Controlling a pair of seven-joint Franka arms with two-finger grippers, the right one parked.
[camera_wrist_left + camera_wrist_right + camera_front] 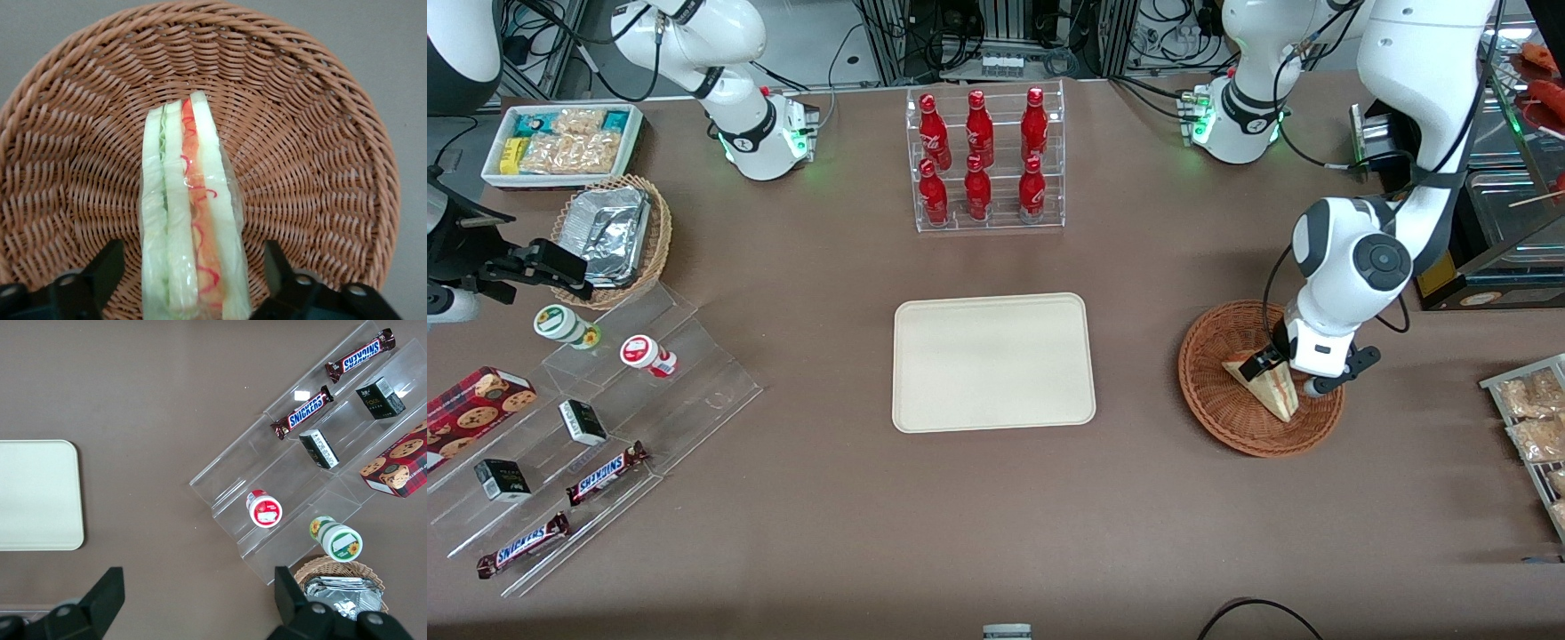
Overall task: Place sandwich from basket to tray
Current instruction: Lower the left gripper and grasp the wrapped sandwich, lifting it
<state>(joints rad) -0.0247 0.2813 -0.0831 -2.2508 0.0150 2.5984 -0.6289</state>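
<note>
The sandwich stands on edge in the reddish-brown wicker basket, toward the working arm's end of the table. In the left wrist view the sandwich shows red and pale green filling layers, with the basket's weave all around it. My left gripper is over the basket, open, one of its fingers on each side of the sandwich with a gap on both sides. The cream tray lies flat at the table's middle, bare; its corner shows in the right wrist view.
A clear rack of red bottles stands farther from the camera than the tray. A stepped acrylic shelf with chocolate bars and cups, a tan basket of foil containers and a white snack box lie toward the parked arm's end. Snack packets lie near the basket.
</note>
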